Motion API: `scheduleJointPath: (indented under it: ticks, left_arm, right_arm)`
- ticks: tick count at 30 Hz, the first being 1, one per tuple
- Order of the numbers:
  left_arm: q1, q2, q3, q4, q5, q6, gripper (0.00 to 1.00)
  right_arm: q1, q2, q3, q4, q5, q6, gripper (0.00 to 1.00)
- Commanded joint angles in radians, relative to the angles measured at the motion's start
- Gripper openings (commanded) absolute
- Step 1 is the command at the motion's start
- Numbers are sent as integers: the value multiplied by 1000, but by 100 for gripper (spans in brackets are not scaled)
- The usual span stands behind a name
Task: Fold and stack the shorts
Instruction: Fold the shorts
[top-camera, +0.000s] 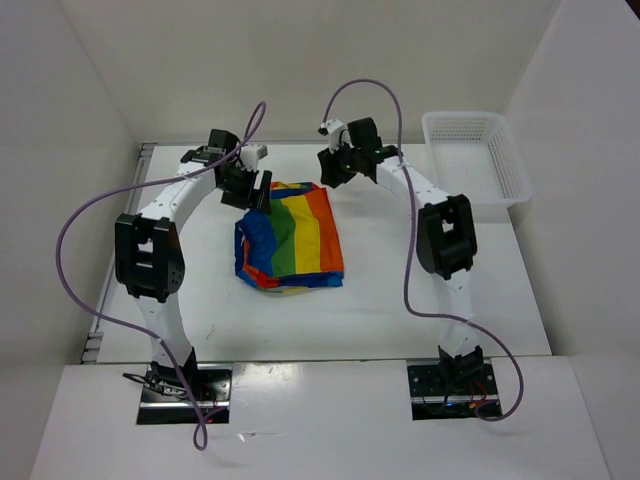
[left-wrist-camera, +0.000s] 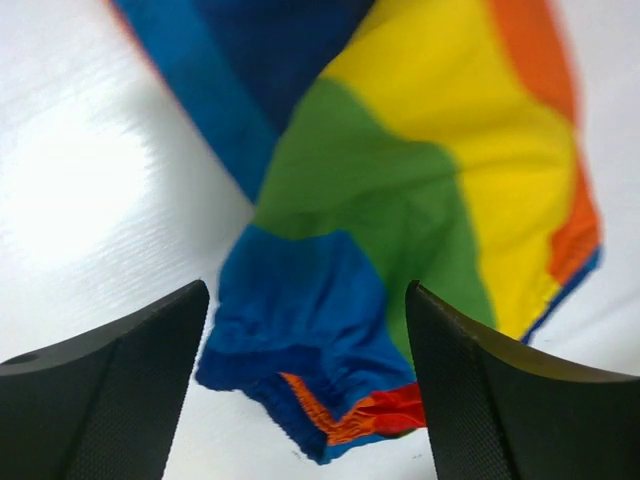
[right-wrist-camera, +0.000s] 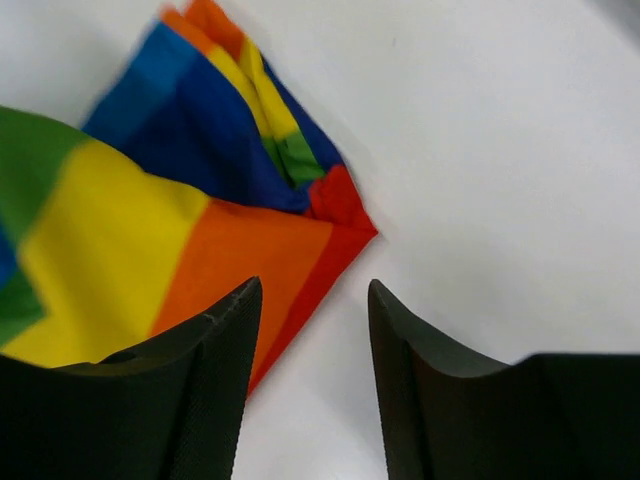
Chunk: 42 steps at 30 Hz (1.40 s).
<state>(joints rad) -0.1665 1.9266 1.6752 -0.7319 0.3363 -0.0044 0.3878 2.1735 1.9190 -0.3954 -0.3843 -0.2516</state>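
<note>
The rainbow-striped shorts (top-camera: 290, 236) lie folded in a rough square on the white table, between the two arms. My left gripper (top-camera: 252, 190) hovers open over their far left corner; in the left wrist view the blue corner with its red-orange waistband (left-wrist-camera: 375, 415) lies between and below the fingers (left-wrist-camera: 120, 390), not gripped. My right gripper (top-camera: 335, 168) hovers open over the far right corner; in the right wrist view the orange and red edge of the shorts (right-wrist-camera: 290, 262) lies just ahead of the left finger (right-wrist-camera: 200, 380), apart from it.
A white plastic mesh basket (top-camera: 476, 156) stands at the table's far right. White walls close in the table on three sides. Purple cables loop over both arms.
</note>
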Motion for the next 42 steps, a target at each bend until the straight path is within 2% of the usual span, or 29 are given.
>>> scheduleJointPath:
  ticks: [1,5,8,9,12,13,16,18,21,29,32,34,36,37,38,42]
  left_arm:
    - [19,15,-17,5,-52,4,88]
    - [28,54,-52,5,-65,4,88]
    - [28,81,-62,14,-65,4,88]
    - [28,81,-72,14,-65,4,85]
    - [38,107,-72,14,-54,4,73]
    - [38,118,-72,14,-54,4,62]
    - [38,136,-72,2,-43,4,46]
    - [38,137,-60,-9,-16,4,40]
    - [38,137,-51,-9,-7,4,37]
    - [38,137,-31,-18,-5,4,37]
    - [38,137,-31,-18,-14,4,37]
    - [38,137,-31,-18,-23,4,37]
    - [38,137,-31,-18,-23,4,37]
    - [38,137,-22,-27,-32,4,37]
    - [38,146,-22,-27,-33,4,37]
    - [38,146,0,-37,-42,4,37]
  right_arm:
    - [9,80,98,-10,-65,-51,53]
    - [23,153,214,-54,-116,-107,56]
    - [34,200,250,-76,-161,-132,56]
    - [43,200,250,-92,-177,-162,56]
    - [43,224,262,-122,-231,-186,56]
    - [43,235,274,-122,-231,-186,56]
    - [54,276,331,-132,-263,-198,56]
    - [65,299,354,-145,-275,-210,56]
    - [75,324,367,-154,-266,-210,57]
    - [85,379,367,-224,-306,-282,56]
    - [85,379,339,-267,-306,-323,49]
    - [85,370,325,-289,-306,-351,36]
    - [85,370,316,-303,-306,-360,17]
    - [85,370,316,-303,-306,-360,3]
    - [85,359,316,-303,-297,-360,0]
    - [66,339,368,-272,-288,-305,0]
